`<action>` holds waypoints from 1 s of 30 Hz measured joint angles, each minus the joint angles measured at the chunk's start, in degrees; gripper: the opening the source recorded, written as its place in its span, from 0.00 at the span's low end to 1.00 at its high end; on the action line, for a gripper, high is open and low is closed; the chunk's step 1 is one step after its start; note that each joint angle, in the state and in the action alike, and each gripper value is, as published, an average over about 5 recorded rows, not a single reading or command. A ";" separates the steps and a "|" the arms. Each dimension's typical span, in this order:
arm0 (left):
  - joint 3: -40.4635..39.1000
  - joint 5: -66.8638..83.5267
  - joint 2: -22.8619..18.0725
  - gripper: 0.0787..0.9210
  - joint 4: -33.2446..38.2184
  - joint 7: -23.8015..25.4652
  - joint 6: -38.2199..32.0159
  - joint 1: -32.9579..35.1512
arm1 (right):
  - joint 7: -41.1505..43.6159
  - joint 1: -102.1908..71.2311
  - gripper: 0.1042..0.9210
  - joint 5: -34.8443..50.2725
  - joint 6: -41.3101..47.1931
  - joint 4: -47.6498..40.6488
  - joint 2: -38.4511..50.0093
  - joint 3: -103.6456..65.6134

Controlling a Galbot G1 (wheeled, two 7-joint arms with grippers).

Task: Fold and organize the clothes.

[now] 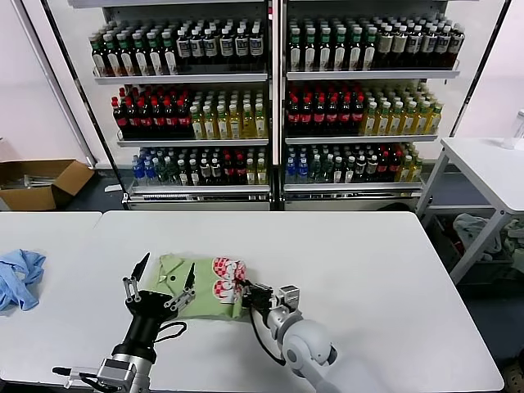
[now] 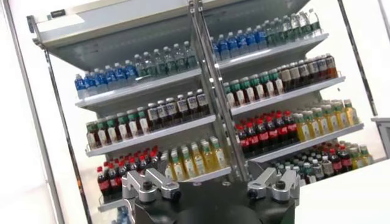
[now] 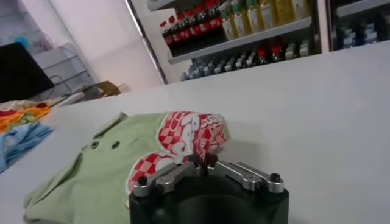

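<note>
The clothes, a light green polo shirt (image 1: 199, 296) with a red-and-white checkered print, lies partly folded on the white table (image 1: 377, 278) in front of me. In the right wrist view the shirt (image 3: 91, 176) shows its collar and small dark buttons. My right gripper (image 1: 244, 295) is low at the shirt's right edge, and its jaws (image 3: 202, 163) are shut on a fold of the checkered cloth. My left gripper (image 1: 164, 277) is open over the shirt's left part, fingers pointing up and away from the table, holding nothing. The left wrist view faces only the shelves.
A light blue cloth (image 1: 20, 278) lies crumpled at the table's left edge. Behind the table stand shelves of bottles (image 1: 270, 106). A cardboard box (image 1: 41, 182) sits on the floor at the left, and a second white table (image 1: 491, 164) stands at the right.
</note>
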State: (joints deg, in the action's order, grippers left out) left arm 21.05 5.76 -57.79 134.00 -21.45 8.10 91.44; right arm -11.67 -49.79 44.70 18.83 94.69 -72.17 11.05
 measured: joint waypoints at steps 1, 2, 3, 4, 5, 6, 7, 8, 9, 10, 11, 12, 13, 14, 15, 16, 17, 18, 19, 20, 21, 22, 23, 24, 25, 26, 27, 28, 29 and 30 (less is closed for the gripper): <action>0.05 -0.02 0.03 0.88 0.05 -0.13 0.05 0.06 | 0.11 -0.18 0.03 0.06 -0.13 0.31 0.52 -0.46; 0.09 -0.04 0.06 0.88 0.10 -0.24 0.10 0.14 | 0.26 -0.41 0.03 0.15 -0.25 0.73 1.15 -1.00; 0.12 -0.04 0.07 0.88 0.15 -0.34 0.13 0.21 | 0.46 -0.70 0.03 0.26 -0.38 1.24 1.90 -1.62; 0.11 -0.06 0.06 0.88 0.18 -0.40 0.15 0.26 | 0.67 -1.04 0.03 0.37 -0.50 1.78 2.74 -2.30; 0.05 -0.09 0.01 0.88 0.19 -0.44 0.16 0.28 | 0.92 -1.45 0.03 0.48 -0.65 2.35 3.70 -3.08; -0.04 -0.12 -0.05 0.88 0.18 -0.46 0.17 0.26 | 1.19 -1.89 0.03 0.58 -0.82 2.89 4.76 -3.93; -0.17 -0.17 -0.13 0.88 0.15 -0.46 0.20 0.20 | 1.43 -2.36 0.03 0.65 -0.99 3.36 5.86 -4.81; -0.33 -0.21 -0.23 0.88 0.09 -0.47 0.23 0.11 | 1.65 -2.86 0.03 0.69 -1.16 3.76 7.03 -5.73; -0.51 -0.27 -0.34 0.88 -0.01 -0.48 0.30 -0.01 | 1.83 -3.35 0.03 0.68 -1.30 4.06 8.18 -6.67; -0.71 -0.31 -0.45 0.88 -0.13 -0.49 0.39 -0.15 | 1.95 -3.79 0.03 0.60 -1.41 4.28 9.26 -7.57; -0.92 -0.35 -0.56 0.88 -0.25 -0.51 0.50 -0.29 | 2.03 -4.20 0.03 0.45 -1.46 4.45 10.27 -8.49; -1.12 -0.38 -0.64 0.88 -0.35 -0.52 0.62 -0.43 | 2.09 -4.57 0.04 0.21 -1.44 4.58 11.19 -9.39; -1.31 -0.40 -0.70 0.88 -0.43 -0.54 0.74 -0.55 | 2.13 -4.89 0.05 -0.10 -1.35 4.68 12.01 -10.25; -1.46 -0.41 -0.73 0.88 -0.47 -0.56 0.84 -0.65 | 2.20 -5.21 0.08 -0.50 -1.19 4.81 12.78 -11.11; -1.56 -0.40 -0.71 0.88 -0.49 -0.57 0.91 -0.71 | 2.25 -5.54 0.10 -0.99 -0.97 4.97 13.50 -11.98; -1.62 -0.39 -0.67 0.88 -0.48 -0.58 0.95 -0.75 | 2.29 -5.88 0.13 -1.56 -0.68 5.17 14.18 -12.82; -1.63 -0.38 -0.60 0.88 -0.45 -0.59 0.99 -0.77 | 2.31 -6.23 0.17 -2.23 -0.32 5.44 14.84 -13.68; -1.63 -0.35 -0.52 0.88 -0.41 -0.60 1.02 -0.76 | 2.29 -6.60 0.21 -3.02 0.09 5.78 15.45 -14.57; -1.61 -0.32 -0.43 0.88 -0.35 -0.61 1.07 -0.75 | 2.20 -6.99 0.24 -3.87 0.53 6.19 16.04 -15.49; -1.60 -0.27 -0.34 0.88 -0.26 -0.62 1.13 -0.73 | 2.09 -7.42 0.28 -4.75 0.99 6.67 16.63 -16.44; -1.60 -0.20 -0.26 0.88 -0.16 -0.62 1.23 -0.72 | 1.96 -7.93 0.31 -5.61 1.43 7.27 17.24 -17.50; -1.61 -0.12 -0.19 0.88 -0.03 -0.61 1.35 -0.72 | 1.81 -8.53 0.34 -6.38 1.81 7.98 17.86 -18.65; -1.64 -0.05 -0.13 0.88 0.11 -0.61 1.46 -0.73 | 1.67 -9.23 0.39 -7.07 2.13 8.79 18.51 -19.93; -1.69 0.01 -0.07 0.88 0.27 -0.60 1.55 -0.75 | 1.52 -10.09 0.42 -7.69 2.35 9.72 19.17 -21.42; -1.76 0.05 -0.02 0.88 0.43 -0.59 1.61 -0.77 | 1.36 -11.14 0.45 -8.22 2.45 10.77 19.85 -23.09; -1.86 0.08 0.03 0.88 0.60 -0.58 1.60 -0.77 | 1.14 -12.36 0.49 -8.67 2.41 11.87 20.47 -24.91; -1.96 0.12 0.09 0.88 0.77 -0.58 1.54 -0.75 | 0.87 -13.84 0.52 -9.08 2.19 13.09 21.05 -26.96; -2.06 0.21 0.17 0.88 0.96 -0.58 1.43 -0.72 | 0.52 -15.58 0.56 -9.44 1.76 14.41 21.55 -29.17; -2.13 0.38 0.28 0.88 1.15 -0.62 1.29 -0.71 | 0.09 -17.47 0.60 -9.76 1.13 15.77 21.95 -31.44; -2.19 0.64 0.42 0.88 1.32 -0.69 1.13 -0.71 | -0.49 -19.58 0.63 -10.06 0.34 17.25 22.25 -33.82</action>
State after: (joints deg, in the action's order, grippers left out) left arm 18.86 6.40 -57.37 135.32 -22.13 9.23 90.73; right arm -12.16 -69.37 34.64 19.17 111.94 -49.93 -22.77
